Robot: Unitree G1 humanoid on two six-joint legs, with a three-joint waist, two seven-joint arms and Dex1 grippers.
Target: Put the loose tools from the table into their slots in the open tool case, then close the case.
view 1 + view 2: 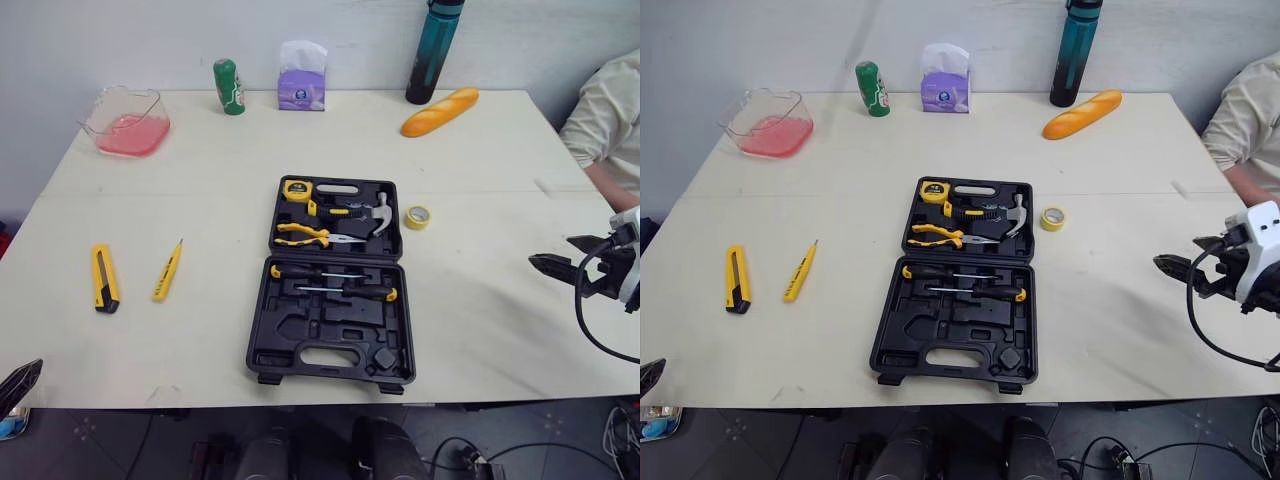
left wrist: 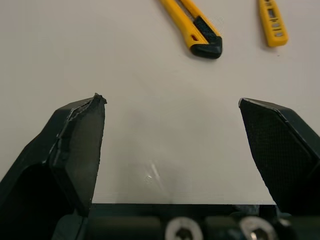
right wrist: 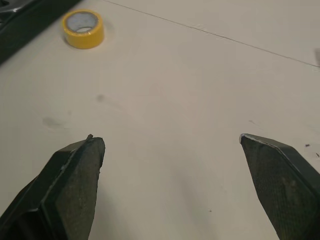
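The black tool case [image 1: 335, 345] lies open in the middle of the table, holding a tape measure, hammer, pliers and two screwdrivers. A yellow utility knife [image 1: 103, 278] and a yellow tester screwdriver [image 1: 167, 271] lie loose on the table to its left. A yellow tape roll [image 1: 418, 216] lies just right of the case's lid. My left gripper [image 2: 172, 107] hovers open over the table's near left edge, with the knife [image 2: 192, 27] ahead of it. My right gripper [image 1: 552, 252] stands open and empty at the right, pointing toward the tape roll [image 3: 83, 29].
Along the back stand a clear container with pink contents [image 1: 127, 122], a green bottle [image 1: 229, 86], a tissue pack [image 1: 301, 78], a teal bottle [image 1: 434, 50] and a bread loaf [image 1: 439, 111]. A person's sleeve [image 1: 610, 110] shows at the far right.
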